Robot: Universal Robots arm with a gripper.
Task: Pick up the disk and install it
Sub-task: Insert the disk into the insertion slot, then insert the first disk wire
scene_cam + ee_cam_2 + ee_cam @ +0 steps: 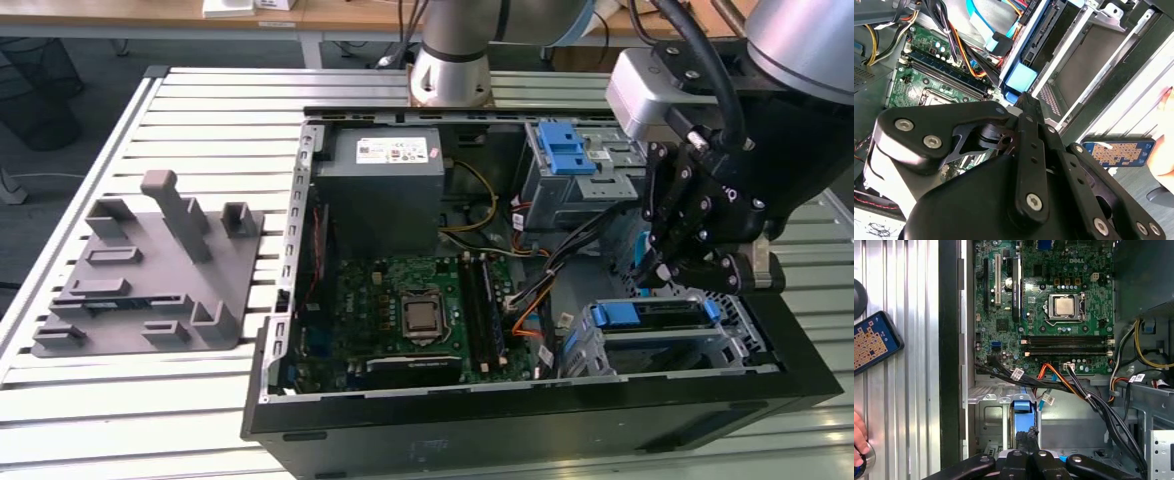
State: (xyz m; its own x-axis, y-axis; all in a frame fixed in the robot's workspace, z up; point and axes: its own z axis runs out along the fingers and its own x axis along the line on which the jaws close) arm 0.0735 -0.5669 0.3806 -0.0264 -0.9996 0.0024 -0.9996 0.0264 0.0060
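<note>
Drive cage: at the near right corner of the open computer case (534,410) in the exterior view, a metal bay (667,345) holds the disk (647,314), standing on edge in its bright blue carrier frame with its blue front edge facing the motherboard.
Gripper: the black gripper (667,272) hangs just above the far edge of that bay, fingers pointing down into the case. In the first wrist view the fingertips (1026,437) are pressed close together over a blue part of the disk (1022,410); I cannot tell whether they grip it.
Arm pose: the arm reaches in from the exterior view's far right, wrist bent steeply downward, its silver base column (451,60) standing on the table beyond the case.
Motherboard: green board (414,320) with a processor in its socket, left of the bay.
Power supply: grey box (384,185) in the far left of the case.
Upper bay: blue latch (566,152) on a metal cage at the far right.
Table: slatted metal top (200,120); a grey fixture (147,275) sits left of the case.
Bystander: a hand (860,440) beside a phone (871,340) in the first wrist view.
</note>
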